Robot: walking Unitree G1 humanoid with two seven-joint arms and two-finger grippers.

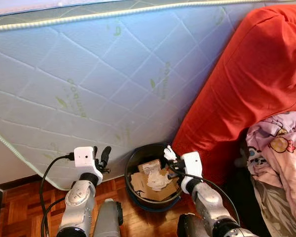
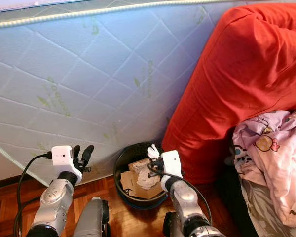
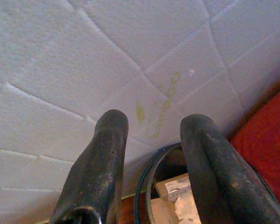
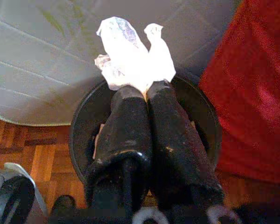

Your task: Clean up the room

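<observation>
Right now, right gripper (image 4: pixel 147 91) clamped on a crumpled white tissue (image 4: pixel 130 51), fingers pressed together with the wad sticking out past the tips. Held directly over the black bin (image 1: pixel 138 160), near its rim on the red-cushion side. Bin standing on the wooden parquet floor (image 1: pixel 19 207), tucked against the quilted white mattress (image 1: pixel 98 74) leaning upright behind it. Inside the bin: flattened cardboard (image 1: pixel 150 190), a small box with a label (image 1: pixel 150 166), and another crumpled white paper (image 1: pixel 159 180) lying on top.

Left gripper (image 3: pixel 151 154) raised beside the bin, close to the mattress face, fingers apart and holding nothing; between them, quilted fabric and part of the bin's rim.

To the robot's right, a large red cushion (image 1: pixel 246 79) slumped against the mattress, its lower edge just beside the bin. Further right, a pink printed blanket (image 1: pixel 281 153) bunched in a heap next to the cushion. Black cable (image 1: pixel 44 182) looping from the left wrist down toward the floor.
</observation>
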